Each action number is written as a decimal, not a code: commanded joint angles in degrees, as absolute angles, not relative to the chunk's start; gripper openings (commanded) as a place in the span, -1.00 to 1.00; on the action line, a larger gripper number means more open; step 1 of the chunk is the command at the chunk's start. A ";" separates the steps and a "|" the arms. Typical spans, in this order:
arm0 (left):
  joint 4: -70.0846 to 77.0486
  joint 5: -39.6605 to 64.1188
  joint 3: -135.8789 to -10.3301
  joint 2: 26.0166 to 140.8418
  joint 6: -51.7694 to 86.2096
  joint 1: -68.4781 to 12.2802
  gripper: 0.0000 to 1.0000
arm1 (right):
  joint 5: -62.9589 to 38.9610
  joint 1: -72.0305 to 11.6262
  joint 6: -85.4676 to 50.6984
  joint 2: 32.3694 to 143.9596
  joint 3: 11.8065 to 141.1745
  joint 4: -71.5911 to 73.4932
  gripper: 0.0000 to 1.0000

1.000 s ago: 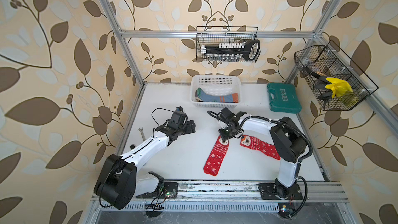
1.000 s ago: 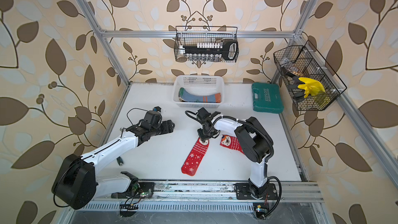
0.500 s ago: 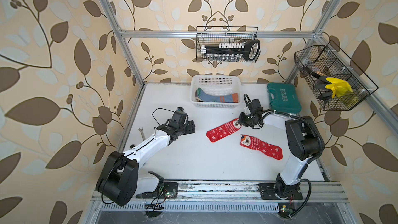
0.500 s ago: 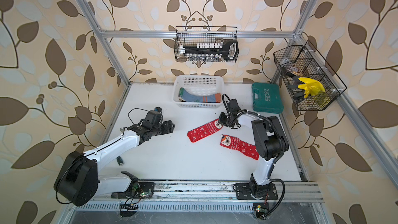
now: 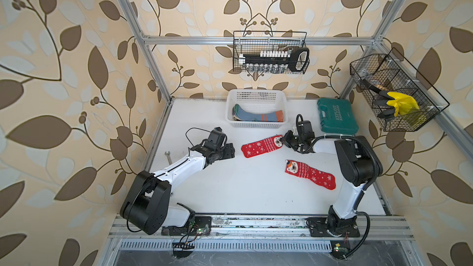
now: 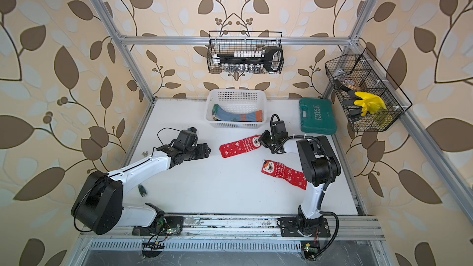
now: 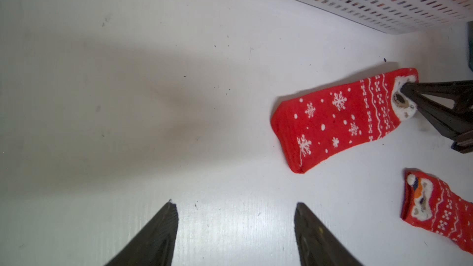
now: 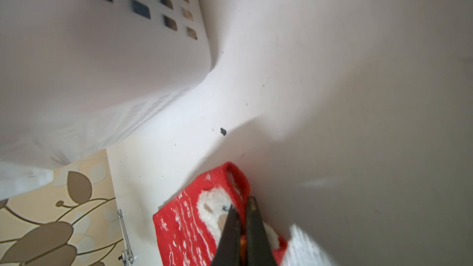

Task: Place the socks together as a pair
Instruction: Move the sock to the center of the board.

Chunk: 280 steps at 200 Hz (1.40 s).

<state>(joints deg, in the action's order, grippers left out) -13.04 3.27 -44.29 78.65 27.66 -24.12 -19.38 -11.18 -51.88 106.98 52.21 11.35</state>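
While the right gripper pinches the bear-face end of one red snowflake sock, jaws clamped on the fabric, that sock lies stretched on the white table just in front of the white basket. Nearer the right arm's base lies the second red sock, flat, well apart from the first (not touching, not aligned). Over bare table the left gripper hovers with jaws spread, holding nothing, tips aimed toward the held sock's plain end. Inside the basket sits a blue-grey sock with orange stripes. Beside the basket is a green case.
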 commanded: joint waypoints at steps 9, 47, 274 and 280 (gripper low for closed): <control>-13.49 4.71 -48.35 80.95 28.04 -26.54 0.47 | -17.13 -11.16 -51.58 102.97 49.67 12.28 -0.55; -15.04 2.45 -52.48 85.06 28.16 -32.57 0.49 | -12.52 -11.22 -41.64 93.79 50.84 -0.29 -0.28; -4.49 -13.65 -38.86 68.47 30.04 -37.72 0.48 | 13.65 -37.16 -19.96 96.84 58.56 -45.42 -0.43; -4.47 -13.62 -38.83 68.30 29.91 -37.78 0.48 | 13.39 -36.82 -19.93 97.91 59.03 -45.19 -0.49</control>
<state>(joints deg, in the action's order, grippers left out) -6.87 -13.82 -39.13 70.61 29.47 -38.15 12.01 -37.41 -20.16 94.87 56.34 -45.58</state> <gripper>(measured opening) 0.740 0.297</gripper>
